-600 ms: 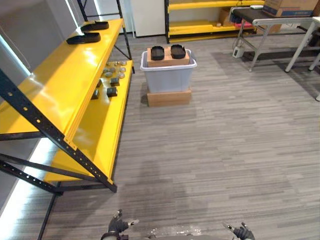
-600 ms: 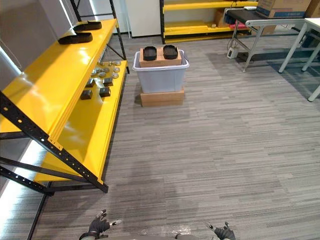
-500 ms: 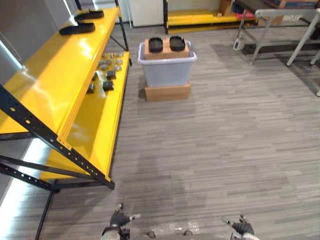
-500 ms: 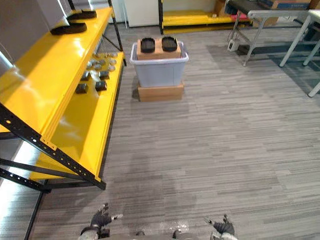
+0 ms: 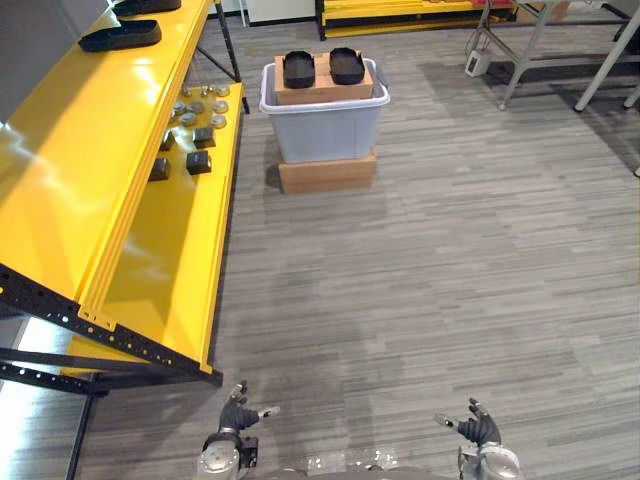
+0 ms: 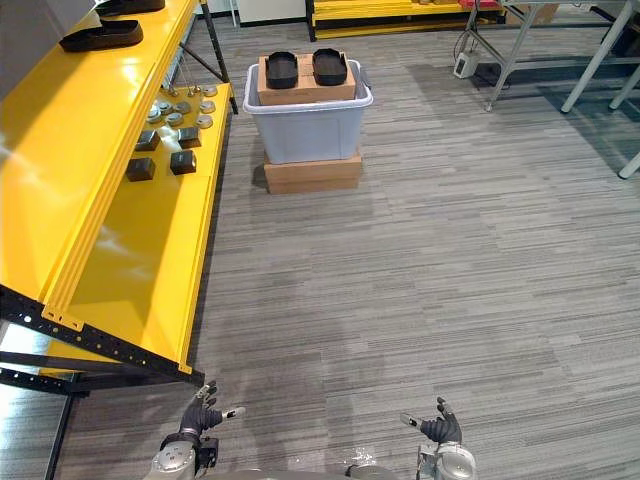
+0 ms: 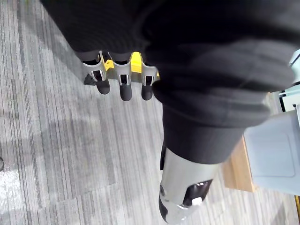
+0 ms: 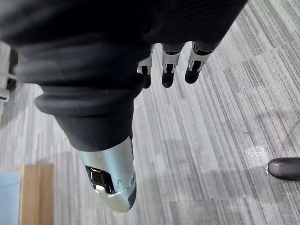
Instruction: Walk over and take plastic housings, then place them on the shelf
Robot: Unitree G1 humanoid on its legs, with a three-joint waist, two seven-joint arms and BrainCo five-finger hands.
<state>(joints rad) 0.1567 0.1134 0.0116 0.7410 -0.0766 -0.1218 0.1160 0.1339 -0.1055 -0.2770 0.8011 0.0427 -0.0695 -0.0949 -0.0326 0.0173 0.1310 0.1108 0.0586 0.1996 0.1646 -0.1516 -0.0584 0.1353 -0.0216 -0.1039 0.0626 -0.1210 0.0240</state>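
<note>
Two black plastic housings (image 5: 298,68) (image 5: 346,64) lie side by side on a cardboard box across the top of a grey bin (image 5: 322,128), far ahead on the floor. Another black housing (image 5: 120,37) rests on the top level of the yellow shelf (image 5: 70,170) at the left. My left hand (image 5: 237,418) and right hand (image 5: 478,430) hang low at the near edge, both open and holding nothing. In the wrist views, the left hand's fingers (image 7: 122,86) and the right hand's fingers (image 8: 168,70) point straight down over bare floor.
The bin stands on a flat cardboard box (image 5: 327,172). Several small dark and metal parts (image 5: 190,150) sit on the shelf's lower level. Black shelf braces (image 5: 90,340) jut out near left. Table legs (image 5: 520,60) stand at the far right. Grey striped floor lies between.
The whole view has shifted: the bin and shelf now sit nearer and higher in the picture, so the camera has moved forward. Both hands hang as before.
</note>
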